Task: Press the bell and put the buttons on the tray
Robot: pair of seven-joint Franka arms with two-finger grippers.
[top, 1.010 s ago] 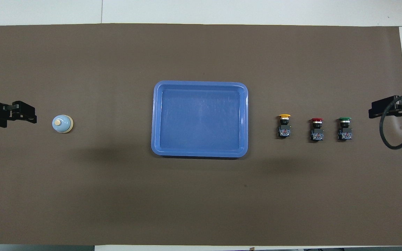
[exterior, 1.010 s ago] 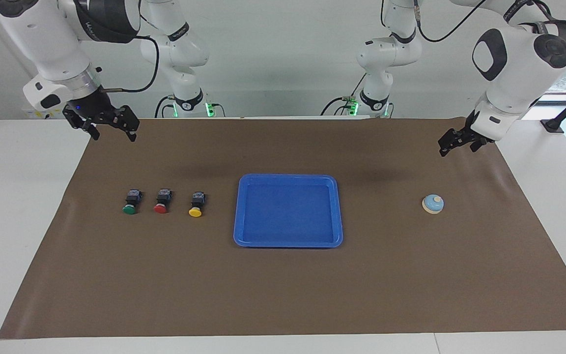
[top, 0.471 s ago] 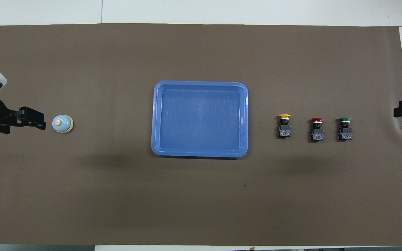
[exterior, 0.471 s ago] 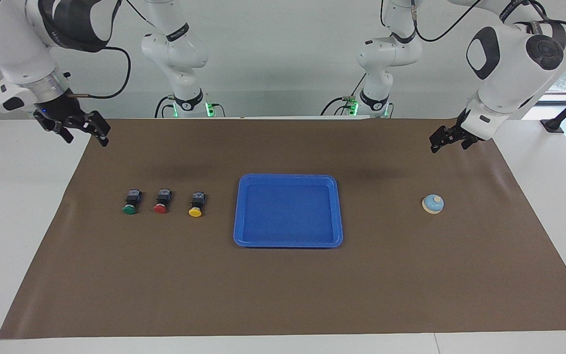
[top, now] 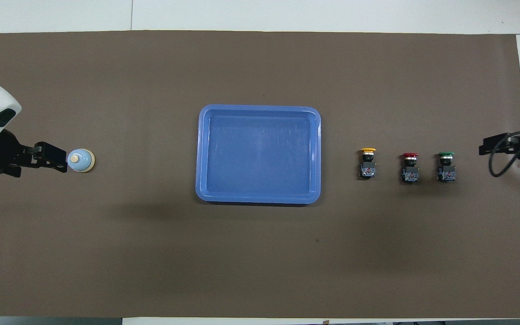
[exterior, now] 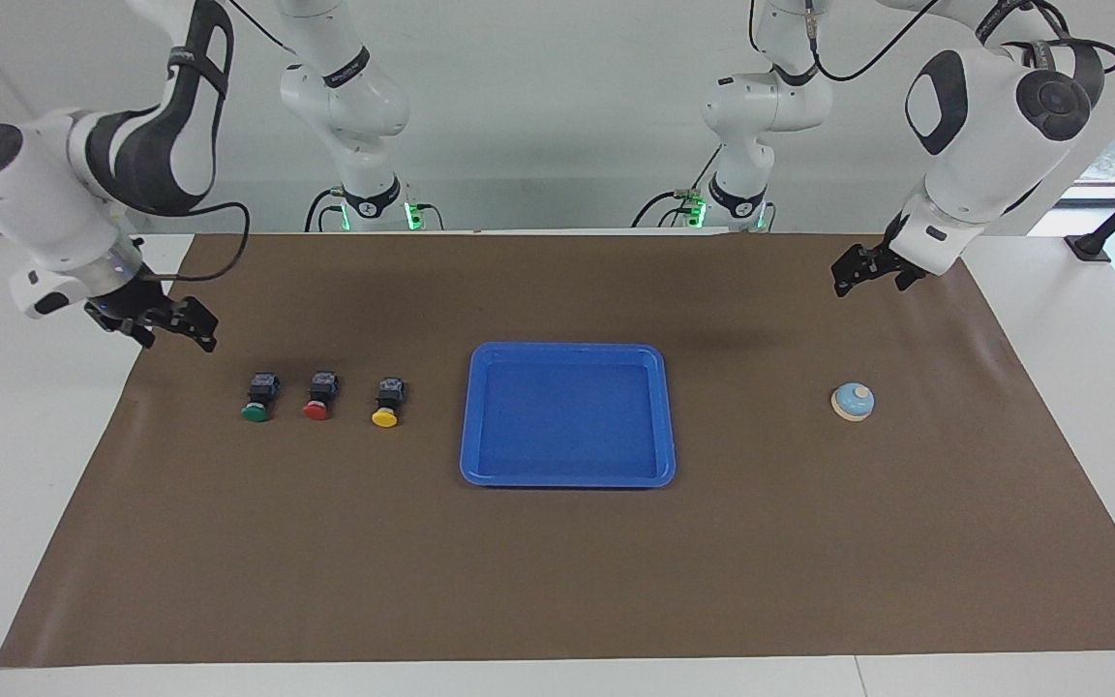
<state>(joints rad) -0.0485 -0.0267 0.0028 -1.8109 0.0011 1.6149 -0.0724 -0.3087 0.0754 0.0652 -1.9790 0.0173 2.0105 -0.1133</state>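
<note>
three buttons (exterior: pixel 322 397) lie in a row on the brown mat (exterior: pixel 557 581) toward the right arm's end of the table, green (exterior: pixel 258 396), red (exterior: pixel 319 395), yellow (exterior: pixel 387 401), caps pointing away from the robots, yellow closest to the tray (exterior: pixel 659 416). none is in the tray, which sits mid-table. the bell (exterior: pixel 853 401) stands toward the left arm's end, untouched.

the left gripper (exterior: pixel 865 270) hangs raised over the mat on the robots' side of the bell. overhead its tip seems to meet the bell's edge, but the facing view shows it well above and apart. its fingers are apart. the right gripper (exterior: pixel 168 325) hovers low over the mat's edge, beside the green button, fingers apart.

risks, judged:
- the bell's knob is small; an off-centre descent could strike the dome, skid the bell, give no ring.
- the buttons lie on their sides with round caps; a pinch on the cap rather than the boxy body may squirt one out or roll it.
- buttons sit close together, so spread fingers on the green could nudge the red.
</note>
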